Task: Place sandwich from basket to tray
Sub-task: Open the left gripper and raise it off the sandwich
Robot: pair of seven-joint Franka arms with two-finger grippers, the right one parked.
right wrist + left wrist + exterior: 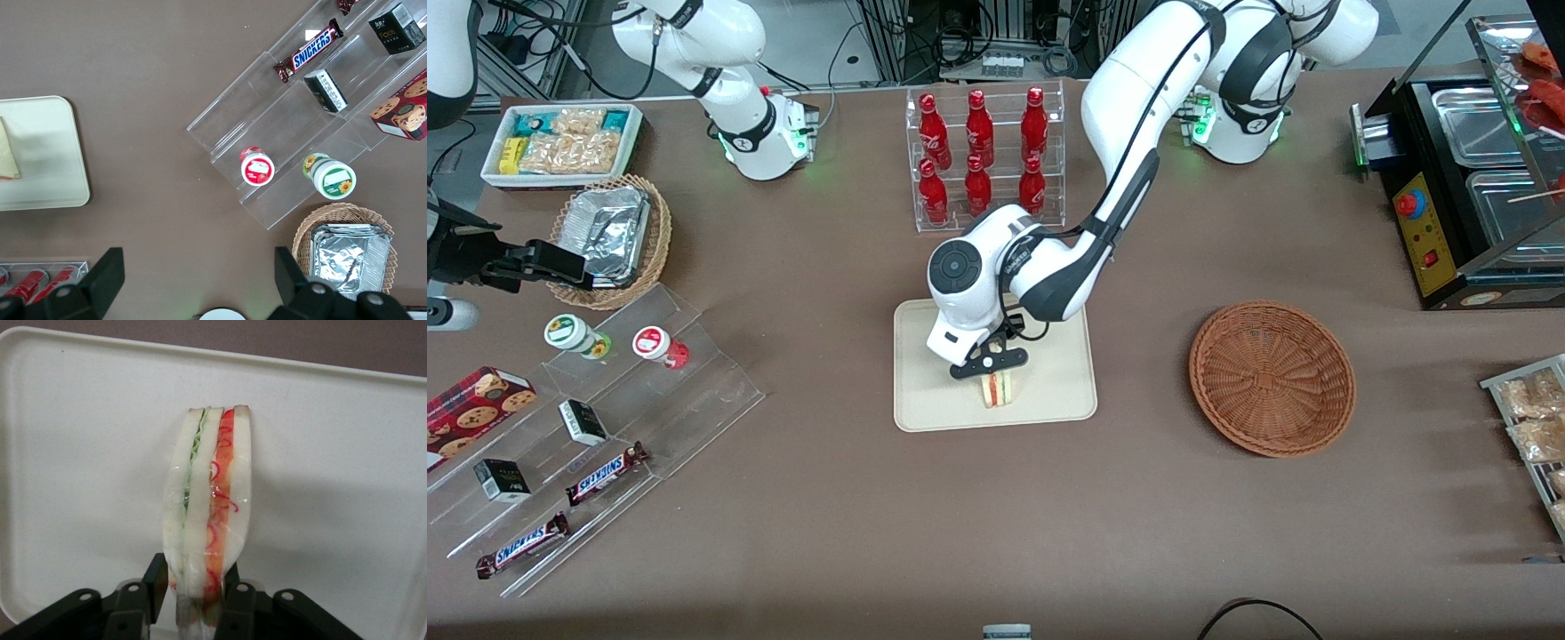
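Item 1: my left gripper (991,364), lowered over the flat cream-beige rectangular tray (925,400); its black fingers (239,605) are clamped on either side of item 2.
Item 2: small triangular sandwich of pale bread with red, orange and green filling (209,499), held between my fingers, standing on edge on the tray directly below me.
Item 3: round reddish-brown woven wicker basket (1272,377), well apart from my gripper, toward the working arm's end of the table, holding nothing.

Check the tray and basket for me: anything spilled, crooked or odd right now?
Nothing stands out. The sandwich stands on edge on the tray, intact, pinched by the end effector. The basket sits upright, nothing in it, toward the working arm's end.
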